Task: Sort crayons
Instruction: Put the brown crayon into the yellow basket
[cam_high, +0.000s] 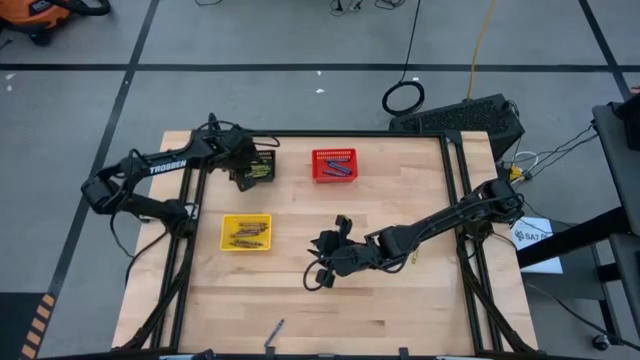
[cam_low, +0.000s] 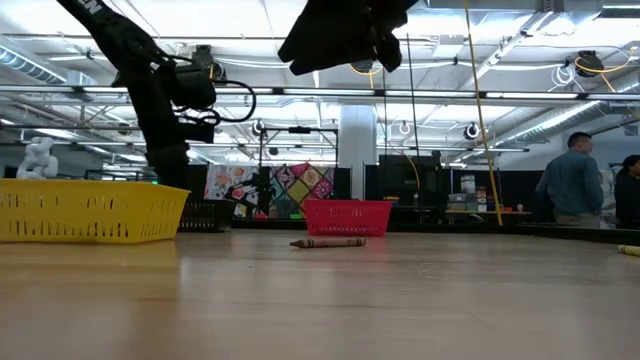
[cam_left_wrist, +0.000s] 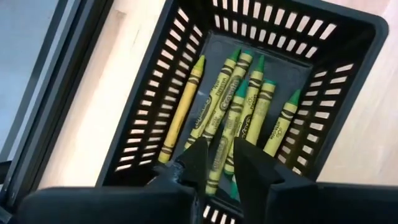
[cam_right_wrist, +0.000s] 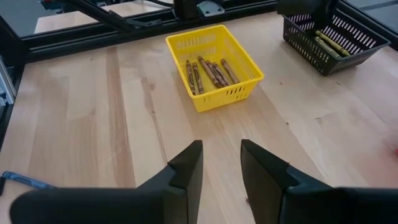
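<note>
Several yellow-green crayons (cam_left_wrist: 233, 106) lie in the black basket (cam_high: 260, 166) at the far left. My left gripper (cam_left_wrist: 222, 163) hangs just above them, pointing down into the basket, its fingers a little apart and holding nothing. The red basket (cam_high: 334, 164) holds blue crayons and the yellow basket (cam_right_wrist: 214, 65) holds brown ones. My right gripper (cam_right_wrist: 221, 165) hovers open over bare table right of the yellow basket. One brown crayon (cam_low: 328, 242) lies flat on the table in front of the red basket. A blue crayon (cam_high: 274, 330) lies near the front edge.
Black frame rails (cam_high: 190, 200) run along the table's left and right sides. People (cam_low: 575, 180) stand in the room beyond the far edge. Bare wood lies between the baskets and the front edge. A small yellowish piece (cam_low: 628, 250) lies at the right.
</note>
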